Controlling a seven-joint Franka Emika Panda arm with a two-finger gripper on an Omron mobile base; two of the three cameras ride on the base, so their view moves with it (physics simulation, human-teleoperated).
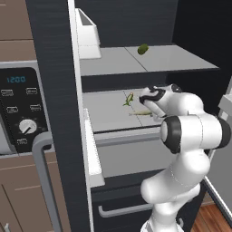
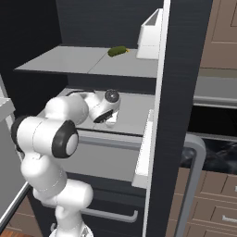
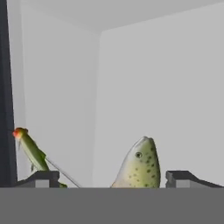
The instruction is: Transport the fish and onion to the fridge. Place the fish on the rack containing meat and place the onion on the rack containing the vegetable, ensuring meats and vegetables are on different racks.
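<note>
Fish: we saw the fish (image 3: 139, 166) in the hand view as a tapered, pale yellow-green body with dark speckles and a small round eye, its head pointing up in that view. In the left base view we made out a thin pale shape (image 1: 141, 113) on the middle shelf just ahead of the hand, which we took for the same fish.

Fingers: the gripper (image 3: 113, 180) was spread wide, with the two dark, blocky fingers (image 3: 39, 178) well apart on either side of the fish. The fish lay between them, touching neither as far as we could tell.

Beside the fish: a slim green item with a red tip (image 3: 29, 148) stood tilted near the left finger in the hand view. We saw it as a small green shape (image 1: 128, 99) on the same shelf.

Middle shelf: the middle shelf (image 1: 106, 113) was a flat, smooth, light-grey slab and carried the fish and the green item.

Upper shelf: the upper shelf (image 1: 181, 59) was of the same grey and held the vegetable (image 1: 143, 49), small, rounded and olive-green.

Fridge: the fridge (image 1: 199, 27) had a dark body and a pale interior, and a white door bin (image 1: 87, 36) hung on its open door.
</note>
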